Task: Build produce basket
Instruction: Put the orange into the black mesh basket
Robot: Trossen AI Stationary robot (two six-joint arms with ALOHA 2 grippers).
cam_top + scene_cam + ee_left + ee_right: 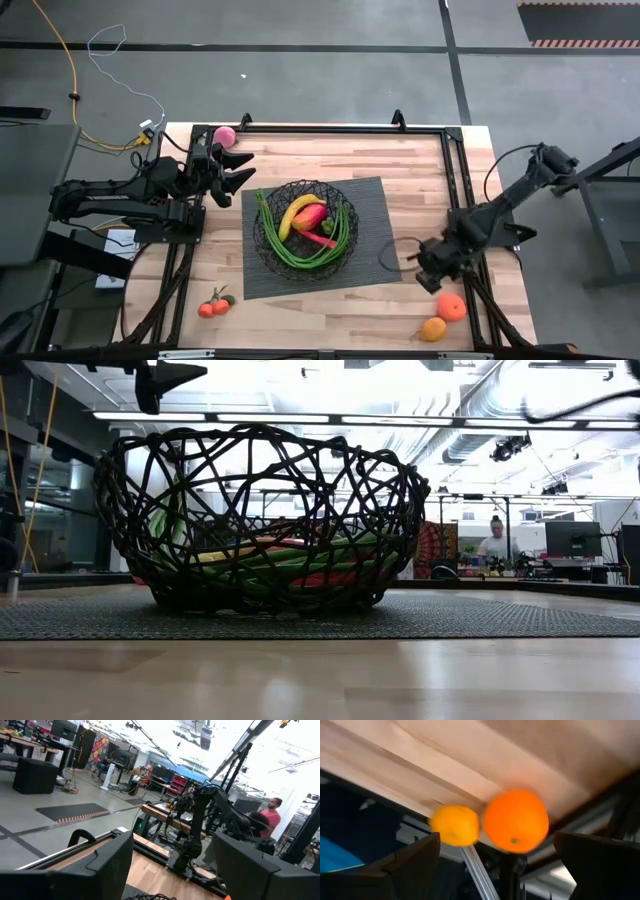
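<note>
The black wire-mesh basket (305, 228) stands on a dark ribbed mat (375, 200) at mid table and holds a yellow banana (298, 213), a red-orange mango (312, 216), a red chili (322, 240) and long green beans (345, 232). A pink ball (226, 135) lies at the far left. Two small tomatoes (213, 306) lie near left. Two oranges (451, 306), (433, 328) lie near right; both show in the right wrist view (516, 820), (455, 825). My left gripper (240, 168) is open, raised left of the basket. My right gripper (430, 275) is open, just above the oranges.
A black frame rail (330, 128) runs along the table's far edge and down its right side (458, 180). Bare wood lies between the mat and the oranges. In the room behind, a person sits at a desk (495, 540).
</note>
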